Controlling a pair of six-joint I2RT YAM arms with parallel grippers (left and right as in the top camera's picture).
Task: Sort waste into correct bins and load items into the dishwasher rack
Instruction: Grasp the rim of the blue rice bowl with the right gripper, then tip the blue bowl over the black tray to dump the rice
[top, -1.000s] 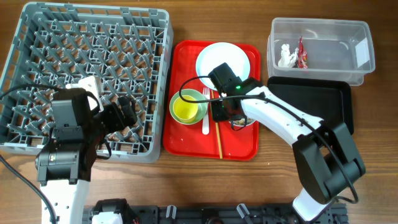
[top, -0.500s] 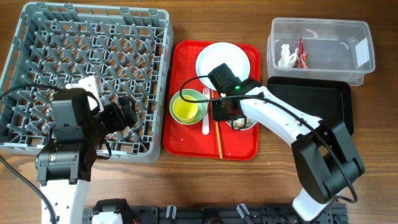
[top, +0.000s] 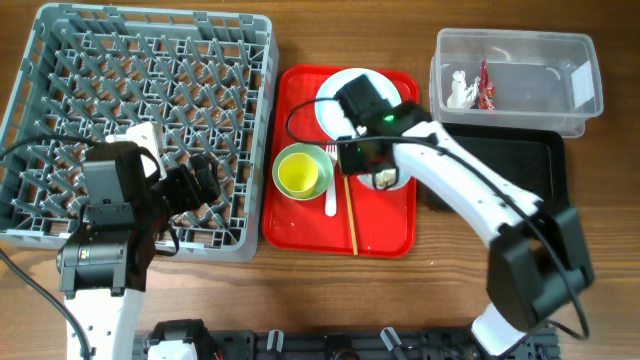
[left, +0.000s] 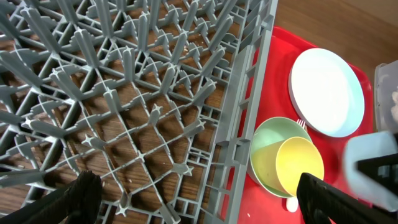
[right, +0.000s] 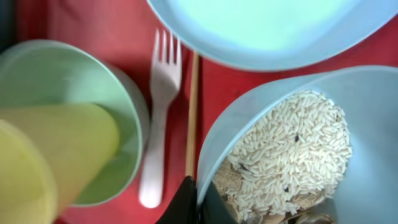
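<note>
My right gripper is shut on the left rim of the pale-blue bowl, which holds rice-like crumbs; the right wrist view shows the jaws pinching the rim. The pale-blue plate lies behind it, partly under my arm. The yellow cup sits inside the light-green bowl. The white fork and chopsticks lie beside it. The clear tub holds the tissue and wrapper. The black tray lies in front of it. My left gripper is open above the grey rack.
The plate, light-green bowl, fork and chopsticks rest on a red serving tray between the rack and the bins. Bare wooden table runs along the front. My right arm crosses over the black tray's left end.
My right gripper has moved slightly toward the far side with the pale-blue bowl in it. The left arm has not moved.
</note>
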